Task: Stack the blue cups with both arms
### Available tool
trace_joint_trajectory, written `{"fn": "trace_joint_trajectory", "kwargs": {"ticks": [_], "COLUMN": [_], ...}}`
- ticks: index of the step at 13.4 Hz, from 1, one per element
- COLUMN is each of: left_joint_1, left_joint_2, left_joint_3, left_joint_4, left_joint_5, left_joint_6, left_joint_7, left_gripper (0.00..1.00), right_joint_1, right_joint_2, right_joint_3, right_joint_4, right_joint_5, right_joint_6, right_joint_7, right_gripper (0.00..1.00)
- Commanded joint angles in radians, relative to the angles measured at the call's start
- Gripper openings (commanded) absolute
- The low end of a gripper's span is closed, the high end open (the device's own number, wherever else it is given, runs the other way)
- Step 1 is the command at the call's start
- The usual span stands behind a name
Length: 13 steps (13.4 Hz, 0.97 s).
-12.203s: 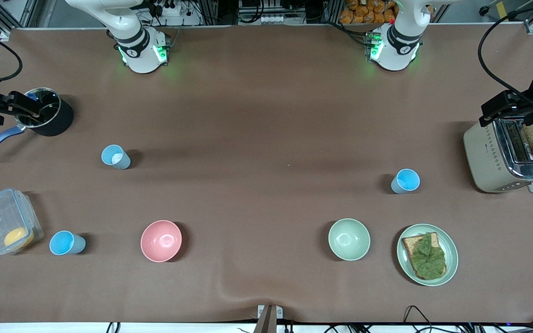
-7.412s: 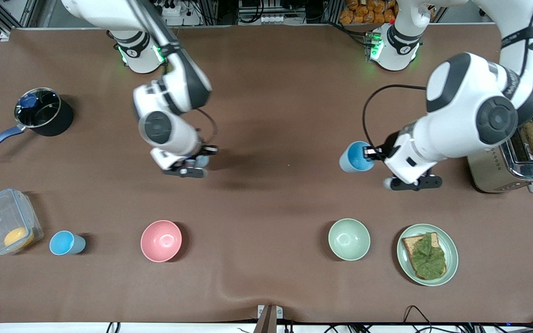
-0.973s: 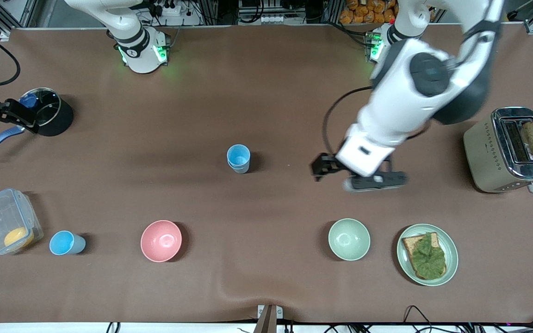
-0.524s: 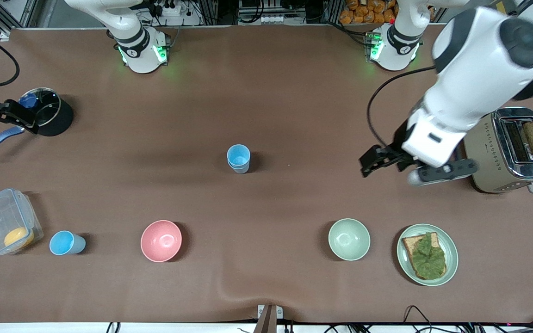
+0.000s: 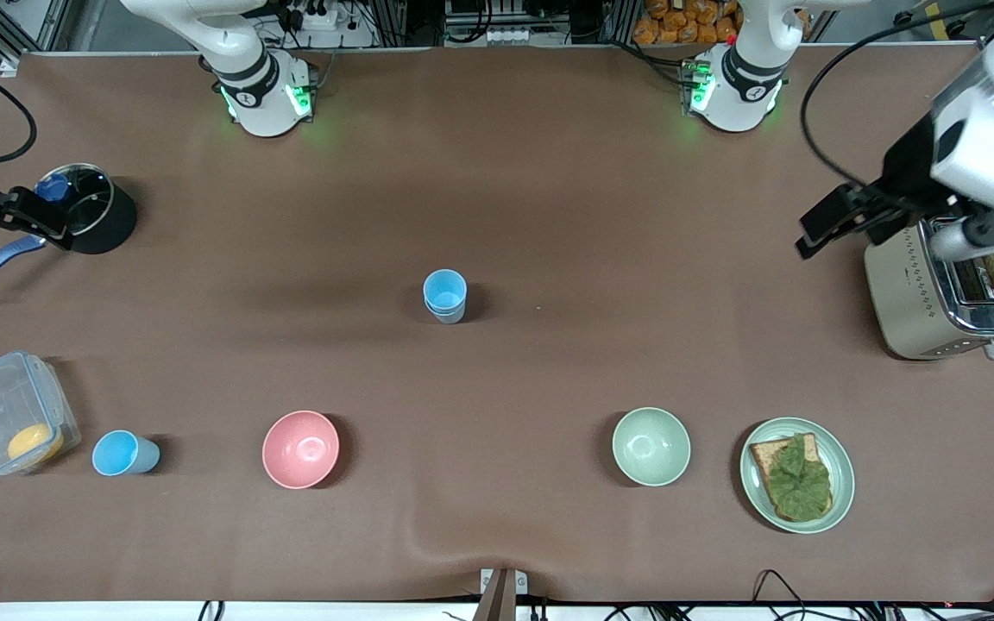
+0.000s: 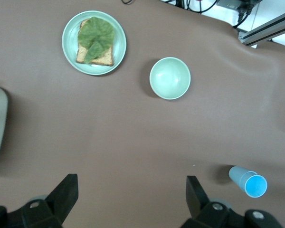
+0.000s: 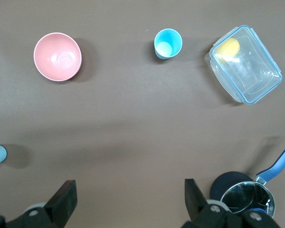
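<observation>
We see the left gripper (image 5: pixel 833 222) up over the toaster (image 5: pixel 946 293) at the left arm's end of the table, fingers (image 6: pixel 64 192) spread, nothing held; right gripper (image 5: pixel 22 211) over the pot (image 5: pixel 87 220) at the right arm's end, fingers (image 7: pixel 64 197) spread, empty; two stacked blue cups (image 5: pixel 445 296) mid-table; lone blue cup (image 5: pixel 123 454) nearer the front camera, just beside the plastic box (image 5: pixel 9 414), near the pink bowl (image 5: pixel 300 448)
</observation>
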Motion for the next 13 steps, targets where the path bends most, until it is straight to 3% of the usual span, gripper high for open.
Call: {"fn": "trace_joint_trajectory", "kwargs": {"ticks": [1, 4, 7, 13], "left_joint_1": [0.062, 0.087, 0.087, 0.102], "left_joint_2": [-0.025, -0.044, -0.074, -0.074], "left_joint_3": [-0.017, -0.012, -0.009, -0.006], "left_joint_4": [-0.031, -0.057, -0.104, -0.091], "left_joint_5": [0.005, 0.033, 0.08, 0.09], "left_joint_6": [-0.008, -0.063, -0.074, -0.105], "left_joint_7": [0.071, 0.205, 0.221, 0.245], "left_gripper": [1.0, 1.0, 1.0, 1.0], "right_joint_1": [-0.013, -0.013, -0.013, -0.015], "right_joint_2": [0.001, 0.001, 0.001, 0.001], "right_joint_3": [0.007, 0.007, 0.007, 0.007], "right_joint_4": [0.006, 0.006, 0.006, 0.006], "right_joint_5": [0.018, 0.018, 0.018, 0.018], "right_joint_6": [-0.009, -0.009, -0.009, -0.01], "right_joint_7": [0.012, 0.012, 0.012, 0.012], "right_gripper": [1.0, 1.0, 1.0, 1.0]}}
